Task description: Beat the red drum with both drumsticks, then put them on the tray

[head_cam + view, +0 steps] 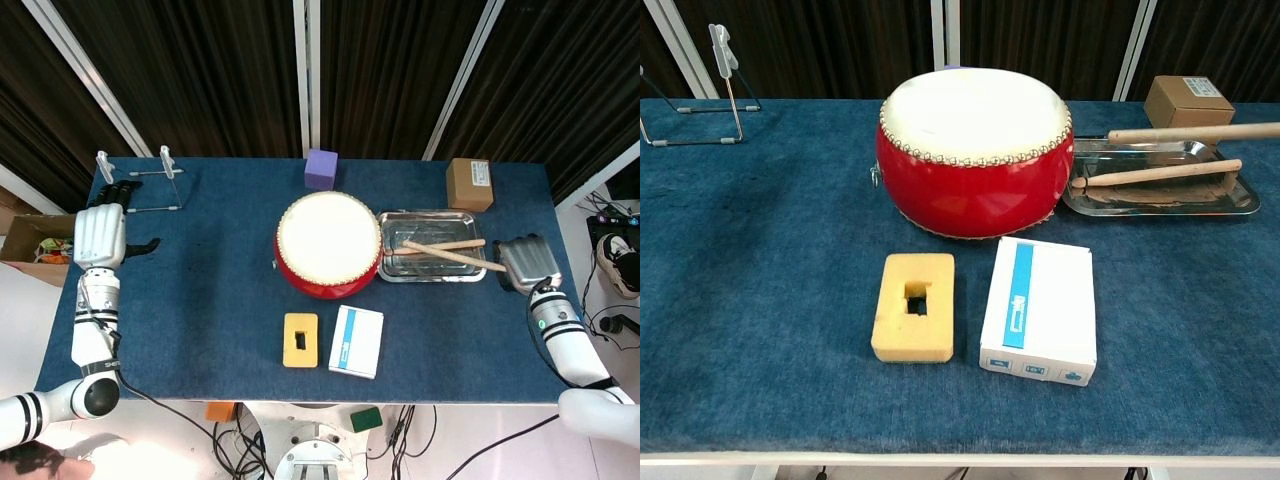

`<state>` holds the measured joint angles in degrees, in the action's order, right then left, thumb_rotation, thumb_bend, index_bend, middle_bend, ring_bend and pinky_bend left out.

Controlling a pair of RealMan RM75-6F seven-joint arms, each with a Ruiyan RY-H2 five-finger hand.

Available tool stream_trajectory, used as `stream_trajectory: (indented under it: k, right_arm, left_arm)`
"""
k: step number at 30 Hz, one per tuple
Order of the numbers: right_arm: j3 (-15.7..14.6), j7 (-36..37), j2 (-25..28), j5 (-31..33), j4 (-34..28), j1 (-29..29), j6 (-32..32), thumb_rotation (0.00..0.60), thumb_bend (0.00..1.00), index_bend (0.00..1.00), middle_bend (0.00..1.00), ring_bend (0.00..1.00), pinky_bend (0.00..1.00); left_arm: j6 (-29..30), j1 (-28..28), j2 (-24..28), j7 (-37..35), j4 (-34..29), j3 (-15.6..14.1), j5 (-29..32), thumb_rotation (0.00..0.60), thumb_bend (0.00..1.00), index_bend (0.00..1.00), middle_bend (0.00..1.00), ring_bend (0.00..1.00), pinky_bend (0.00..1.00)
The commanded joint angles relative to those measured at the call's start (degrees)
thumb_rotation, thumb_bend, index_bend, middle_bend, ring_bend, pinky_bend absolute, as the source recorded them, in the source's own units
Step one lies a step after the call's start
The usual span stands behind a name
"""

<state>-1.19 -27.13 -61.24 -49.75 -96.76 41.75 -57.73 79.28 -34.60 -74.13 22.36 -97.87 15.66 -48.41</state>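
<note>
Dark curtains hang behind a blue-covered bench (230, 290), seen from above and from the front edge.

At the far left, the left hand (98, 236) hovers at the bench edge, near the wire stand (140, 180). It holds nothing; its fingers (112, 190) point toward the far side, and I cannot tell how widely they are spread. This hand has no visible part in the step in hand.

At centre stands the red drum (328, 245), upright, white skin up. Nearer the front edge lie a yellow sponge block (914, 319) and a white box (1039, 309), side by side. A purple cube (321, 169) sits beyond the drum.

Just right of the drum is the tray (432, 276). One drumstick (1156, 174) lies in it, its right end propped on the tray rim. The second drumstick (452, 255) crosses over the first; in the chest view it (1195, 132) appears level and raised above the tray. Its right end meets the right hand (530, 264), which seems to grasp it, though the fingers themselves are hidden under the back of the hand.

Procedure, as judged from this state: lower the second drumstick until it rests inside the tray walls, keeping it level. Release only once it is supported, so that it does not bounce out. Withdraw the hand to the right, away from the cardboard box (469, 184) at the far right.
</note>
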Motion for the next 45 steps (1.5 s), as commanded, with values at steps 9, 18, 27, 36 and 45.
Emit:
stream_trajectory:
  k: [9,18,27,36,45]
  right_arm:
    - [-0.17,-0.06,-8.27,-3.68,11.62,1.01,7.0,0.6,0.51,0.85,0.7,0.45,0.37]
    - [1.78,-2.19,-13.21,-3.05,19.08,2.34,8.47,0.6,0.35,0.51,0.45,0.23,0.23]
    - [2.53,-6.05,-16.84,-0.97,22.1,2.42,7.87,0.6,0.22,0.2,0.25,0.05,0.14]
    - [4.91,3.64,-6.83,-8.0,9.24,-4.79,-4.46,0.6,0.22,0.11,0.23,0.04,0.13]
    - [2.86,23.96,5.72,-22.94,-0.32,-18.91,-20.88,0.6,0.21,0.0,0.1,0.0,0.11]
  left_arm:
    - [-1.4,2.18,0.16,-1.79,2.21,0.75,1.44,0.6,0.06,0.19,0.17,0.15,0.33]
    - [-1.16,4.88,0.87,-4.21,2.92,1.02,1.43,0.6,0.06,0.19,0.17,0.14,0.32]
    - [-1.06,8.4,2.47,-6.48,3.77,-0.31,-0.02,0.6,0.06,0.19,0.17,0.14,0.32]
    - [-2.43,14.0,8.67,-13.77,4.72,-4.25,-7.22,0.6,0.06,0.19,0.17,0.14,0.26]
    - [3.45,22.91,12.02,-30.43,10.1,-10.37,-22.91,0.6,0.06,0.19,0.17,0.11,0.17]
